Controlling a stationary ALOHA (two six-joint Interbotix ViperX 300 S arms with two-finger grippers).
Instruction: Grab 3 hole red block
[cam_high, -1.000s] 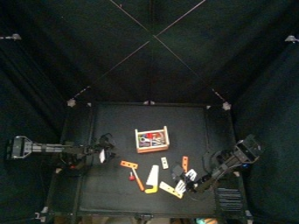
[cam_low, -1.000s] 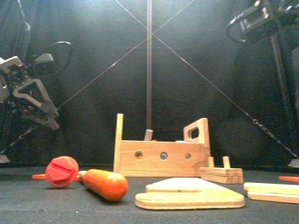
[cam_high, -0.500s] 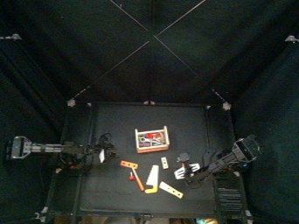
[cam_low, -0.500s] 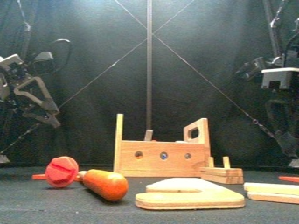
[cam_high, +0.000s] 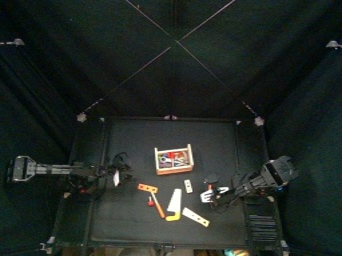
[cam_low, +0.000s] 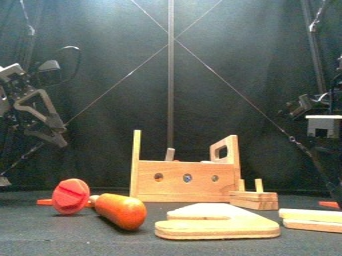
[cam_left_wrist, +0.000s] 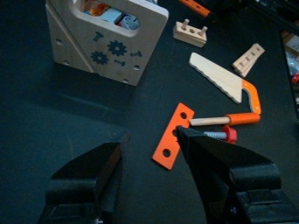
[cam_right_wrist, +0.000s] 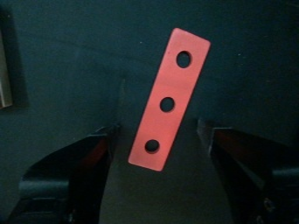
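Observation:
The 3 hole red block (cam_right_wrist: 167, 101) lies flat on the black table and is a short bar with three holes. In the top view the block (cam_high: 211, 186) is right of the table's middle, near the front. My right gripper (cam_right_wrist: 159, 131) hangs over it, open, one jaw on each side of the block's near end, with no sign of a grip. From above, the right gripper (cam_high: 229, 190) is right over the block. My left gripper (cam_left_wrist: 163, 162) is open and holds nothing, raised over the table's left part (cam_high: 118, 173). A longer orange-red strip (cam_left_wrist: 176, 136) lies beyond it.
A wooden toolbox (cam_high: 174, 159) stands at the table's middle. A toy saw (cam_high: 174, 205), an orange-red strip (cam_high: 147, 187) and pale wooden pieces (cam_high: 198, 215) lie toward the front. The front view shows a red screw (cam_low: 70, 195) and an orange handle (cam_low: 120, 210) close by.
My right arm has come down from high on the right to just above the table, over the red block, and its jaws have spread wider. The left arm has stayed still.

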